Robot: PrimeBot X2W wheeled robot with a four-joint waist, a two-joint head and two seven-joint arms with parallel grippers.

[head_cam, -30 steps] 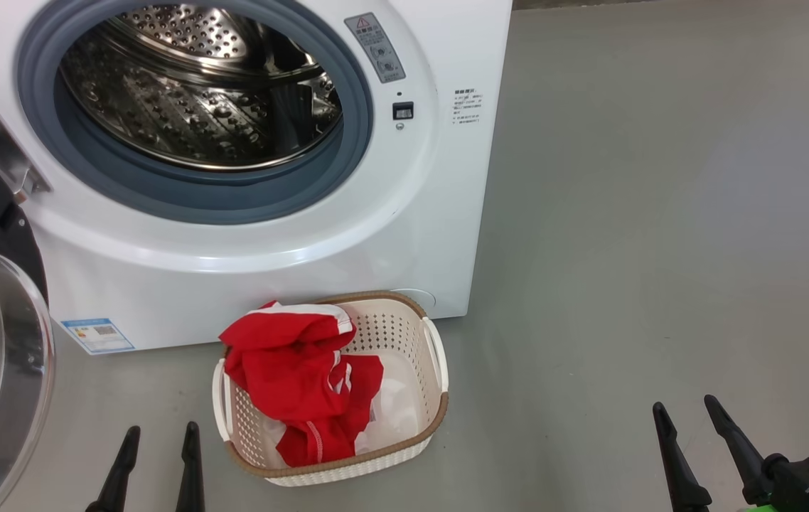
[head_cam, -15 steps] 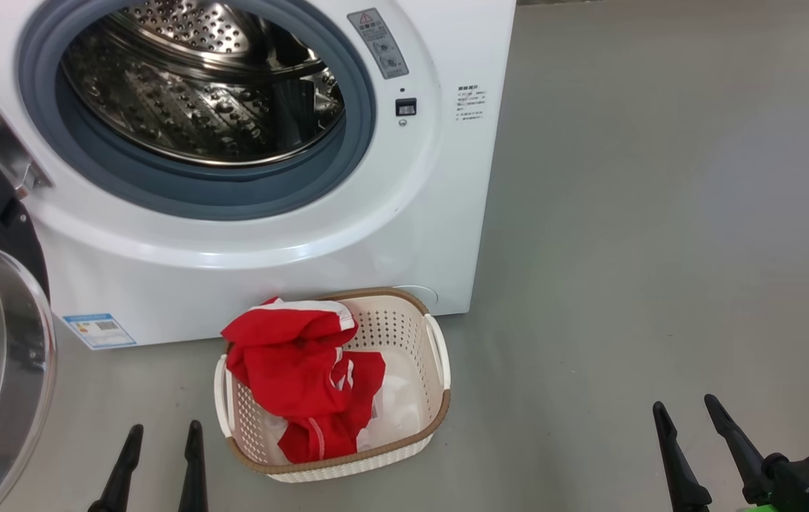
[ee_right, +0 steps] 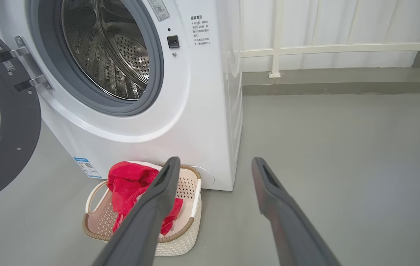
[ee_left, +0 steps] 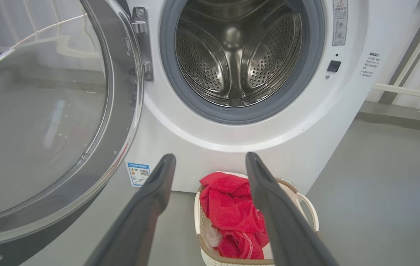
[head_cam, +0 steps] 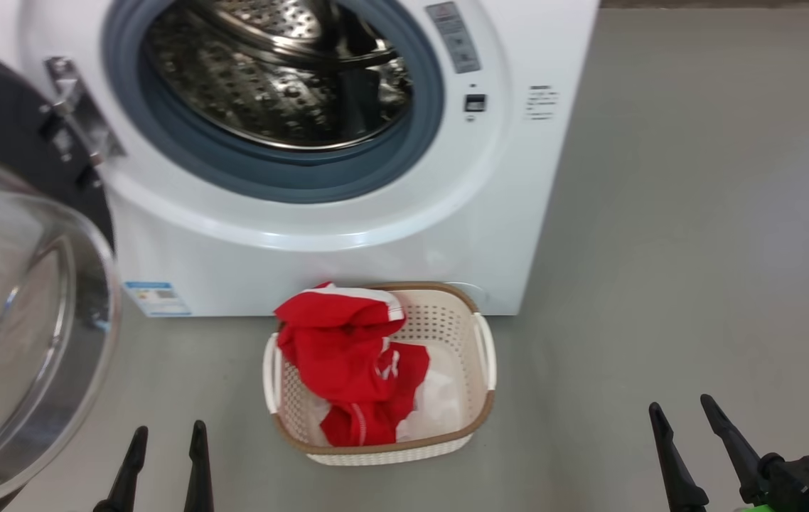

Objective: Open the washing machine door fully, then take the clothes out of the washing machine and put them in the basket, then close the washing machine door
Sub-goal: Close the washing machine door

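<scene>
Half a second ago the washing machine (head_cam: 347,263) sat further left in the head view. The whole picture has since slid right, so the camera has turned, not the things. More of the washing machine door (head_cam: 28,320) now shows at the left. The basket (head_cam: 481,416) and the clothes (head_cam: 347,355) lie as they did.

The left end effector (head_cam: 169,428) is released, its two dark fingers apart, holding and touching nothing, low at the head view's left. The right end effector (head_cam: 681,403) is likewise spread and empty over bare floor (head_cam: 696,213).

The door hangs swung out on its metal hinge (head_cam: 81,114) at the machine's left, its glass bowl bulging toward the camera, and the left end effector is near its lower rim. The steel drum (head_cam: 276,78) is bare of fabric. The basket stands on the floor just before the machine's lower front. The red clothes are heaped over its left side and far rim, with a white piece in its bottom. To the right of machine and basket the grey floor lies open, running back to a white railing (ee_right: 343,48).
</scene>
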